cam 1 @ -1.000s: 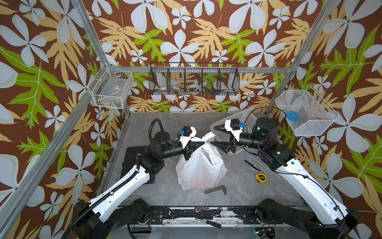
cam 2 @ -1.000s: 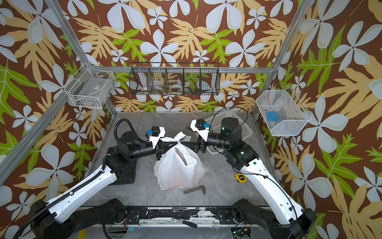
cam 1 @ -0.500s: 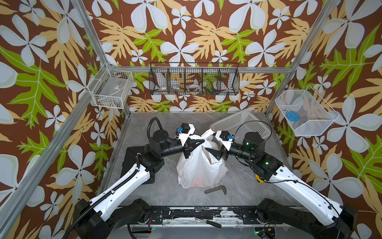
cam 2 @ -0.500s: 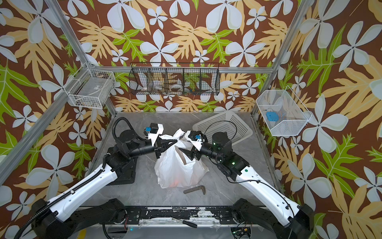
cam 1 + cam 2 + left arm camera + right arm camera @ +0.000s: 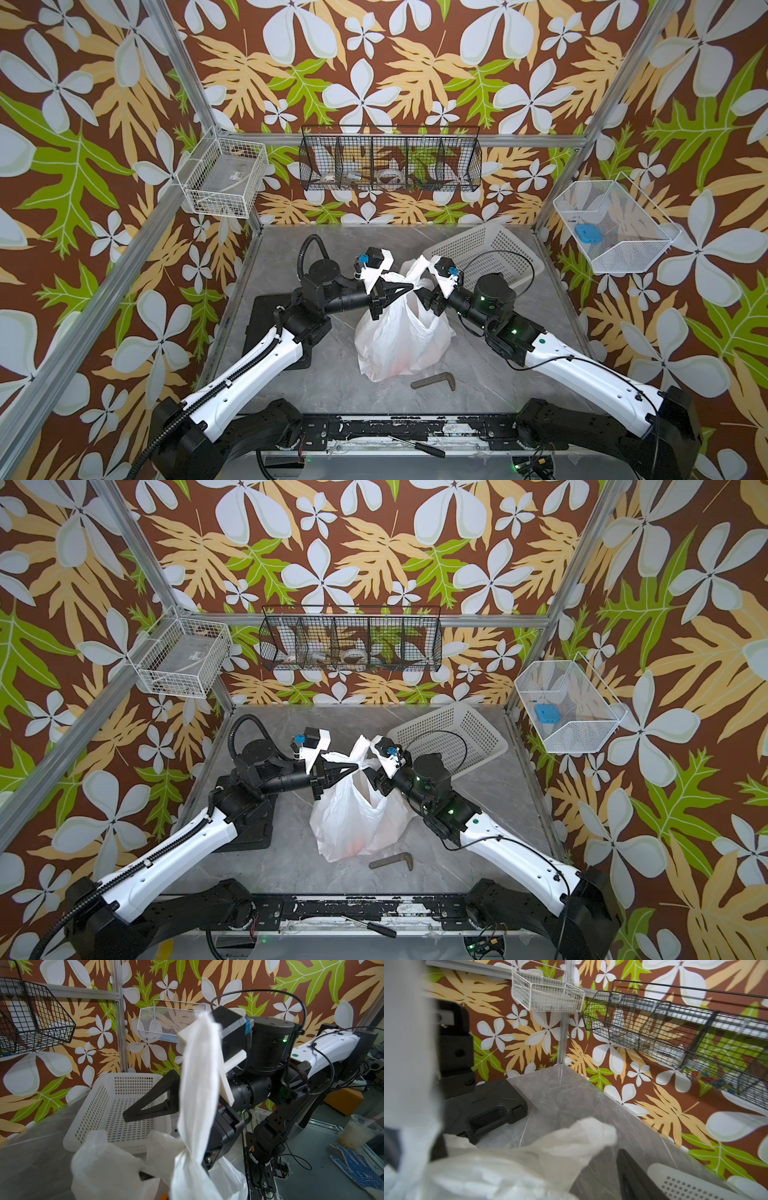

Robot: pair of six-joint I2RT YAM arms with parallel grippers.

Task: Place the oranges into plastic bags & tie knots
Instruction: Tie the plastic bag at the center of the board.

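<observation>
White plastic bag [image 5: 401, 340] stands upright on the grey marble-look table [image 5: 316, 386], midway between my two arms, shown in both top views. A faint orange glow low in the bag marks the oranges [image 5: 353, 845]; I cannot count them through the plastic. My left gripper [image 5: 397, 286] reaches in from the left, its jaws pressed together on one handle at the bag's mouth. My right gripper [image 5: 420, 286] meets it from the right at the same height. In the left wrist view a long handle strap [image 5: 199, 1076] rises from a twisted neck [image 5: 187, 1153] and covers one of its fingers, but my right gripper is still open and holds nothing yet. A white perforated basket [image 5: 490, 257] lies tilted behind the right arm. A bent dark metal bar [image 5: 432, 380] lies just in front of the bag.
</observation>
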